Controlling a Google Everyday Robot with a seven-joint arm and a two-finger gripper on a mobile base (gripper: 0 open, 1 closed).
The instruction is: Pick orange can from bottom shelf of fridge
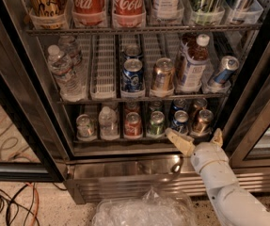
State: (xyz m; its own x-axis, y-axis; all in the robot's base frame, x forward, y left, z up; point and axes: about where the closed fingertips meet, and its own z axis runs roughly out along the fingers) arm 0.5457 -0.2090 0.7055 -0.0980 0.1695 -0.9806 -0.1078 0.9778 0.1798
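Note:
The orange can (pixel 202 121) is a short copper-orange can with a silver top. It stands at the front of the rightmost lane of the bottom shelf (pixel 115 145), a wire rack with pale dividers in the open fridge (pixel 125 171). My gripper (pixel 198 139) is open, just below and in front of the can at the shelf's front edge. One pale finger (pixel 179 142) lies left of the can, the other (pixel 217 137) to its right. Neither finger touches the can. My white arm comes up from the lower right.
On the bottom shelf to the left stand a blue can (pixel 179 121), a green can (pixel 156 124), a small red can (pixel 133 125), a small bottle (pixel 107 122) and a silver can (pixel 85 126). A taller copper-gold can (pixel 162 74) stands on the rack above. A plastic bag (pixel 144 211) and cables (pixel 7 206) lie on the floor.

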